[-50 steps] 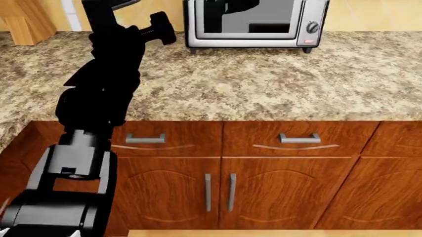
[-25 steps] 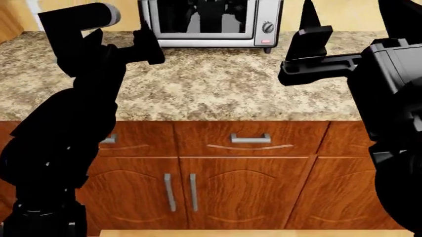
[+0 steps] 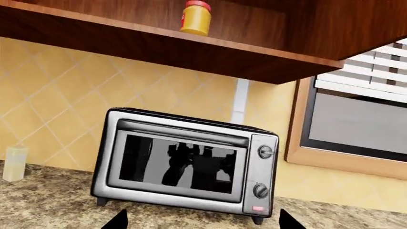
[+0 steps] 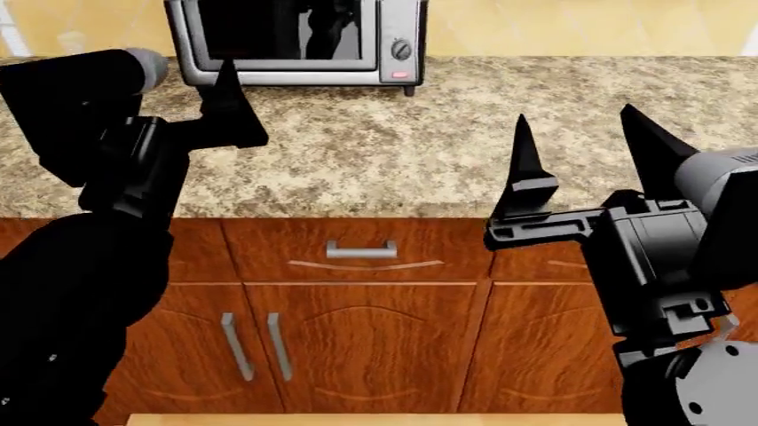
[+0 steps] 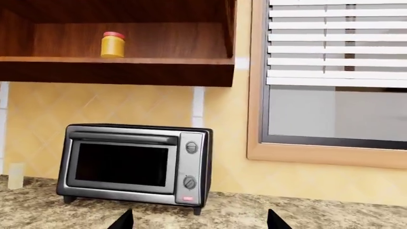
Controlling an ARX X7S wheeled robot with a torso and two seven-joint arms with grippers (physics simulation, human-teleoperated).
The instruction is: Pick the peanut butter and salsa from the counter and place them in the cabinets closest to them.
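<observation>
Peanut butter jar (image 5: pixel 113 44) already stands on the open upper cabinet shelf (image 5: pixel 127 60) above the toaster oven (image 5: pixel 133 162). Salsa is not in any view. Left gripper (image 4: pixel 225 106) and right gripper (image 4: pixel 580 164) are both spread, empty, over the counter (image 4: pixel 391 151). Next: probably pan along the counter's edge to find the salsa before reaching.

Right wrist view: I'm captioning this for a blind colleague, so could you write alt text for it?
A yellow-orange peanut butter jar with a red lid stands on the shelf of an open wooden cabinet above a silver toaster oven on a speckled granite counter. A window with white blinds is beside the cabinet, and a small pale container sits beside the oven.
</observation>
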